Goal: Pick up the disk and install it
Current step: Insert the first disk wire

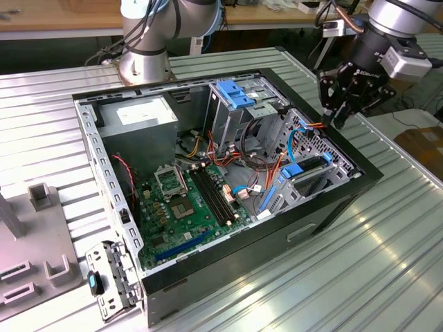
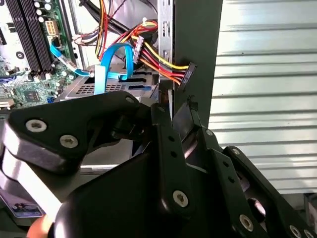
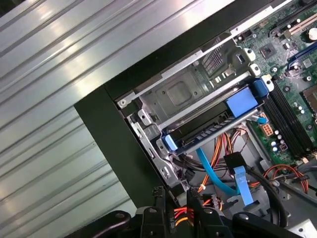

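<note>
Ribbed table [image 1: 387, 235] | gripper [image 1: 339, 123] above case rim [image 1: 360, 155], fingers: cannot tell | disk [image 3: 208, 130] in cage [image 3: 178, 94], plainest in first wrist view

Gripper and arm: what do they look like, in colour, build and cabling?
The gripper is matt black, built of jointed links with silver screw heads, as the second wrist view shows. The arm is silver-grey and tubular, with a black wrist section and a pale grey box mounted beside it.

Ribbed metal tabletop [image 1: 387, 228] gleams; wooden bench [image 1: 55, 14] stands behind.
</note>
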### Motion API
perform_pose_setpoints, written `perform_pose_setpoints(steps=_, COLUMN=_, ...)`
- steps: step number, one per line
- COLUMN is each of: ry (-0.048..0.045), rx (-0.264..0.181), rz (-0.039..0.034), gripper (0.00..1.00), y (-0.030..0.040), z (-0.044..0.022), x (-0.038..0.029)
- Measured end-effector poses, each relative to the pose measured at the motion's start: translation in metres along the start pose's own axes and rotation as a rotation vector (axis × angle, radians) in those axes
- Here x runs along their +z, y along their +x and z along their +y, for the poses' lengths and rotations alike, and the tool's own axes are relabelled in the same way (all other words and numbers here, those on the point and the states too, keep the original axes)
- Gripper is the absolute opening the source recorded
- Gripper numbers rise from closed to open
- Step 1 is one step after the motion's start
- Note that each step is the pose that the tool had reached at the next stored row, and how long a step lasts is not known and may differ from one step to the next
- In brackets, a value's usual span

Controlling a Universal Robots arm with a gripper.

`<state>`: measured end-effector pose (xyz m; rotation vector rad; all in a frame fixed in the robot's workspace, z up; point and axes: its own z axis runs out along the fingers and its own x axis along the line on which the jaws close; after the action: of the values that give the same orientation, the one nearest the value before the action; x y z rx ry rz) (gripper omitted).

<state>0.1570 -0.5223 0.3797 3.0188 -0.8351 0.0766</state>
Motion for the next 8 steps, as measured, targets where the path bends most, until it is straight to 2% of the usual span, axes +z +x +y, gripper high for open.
perform_pose_setpoints(steps=2, ry=0.0041, rx=-0.025, rz=0.0146, gripper=0.31, y=-0.0027, z=-0.0044, x=0.0017)
perform_pose_setpoints(steps=3, ry=0.0084, rx=-0.029, rz=0.0253, gripper=0.31, y=-0.005, z=-0.0083, x=0.002)
perform_pose_setpoints(steps=4, ry=0.0135, rx=-0.03, rz=0.0348, gripper=0.31, y=-0.0105, z=-0.0176, x=0.0022)
perform_pose_setpoints(steps=5, ry=0.0154, rx=-0.03, rz=0.0389, gripper=0.31, y=-0.0127, z=-0.0217, x=0.0025)
perform_pose_setpoints(steps=7, ry=0.0217, rx=-0.031, rz=0.0552, gripper=0.31, y=-0.0128, z=-0.0225, x=0.0034)
perform_pose_setpoints(steps=8, ry=0.0258, rx=-0.033, rz=0.066, gripper=0.31, y=-0.0128, z=-0.0225, x=0.0035)
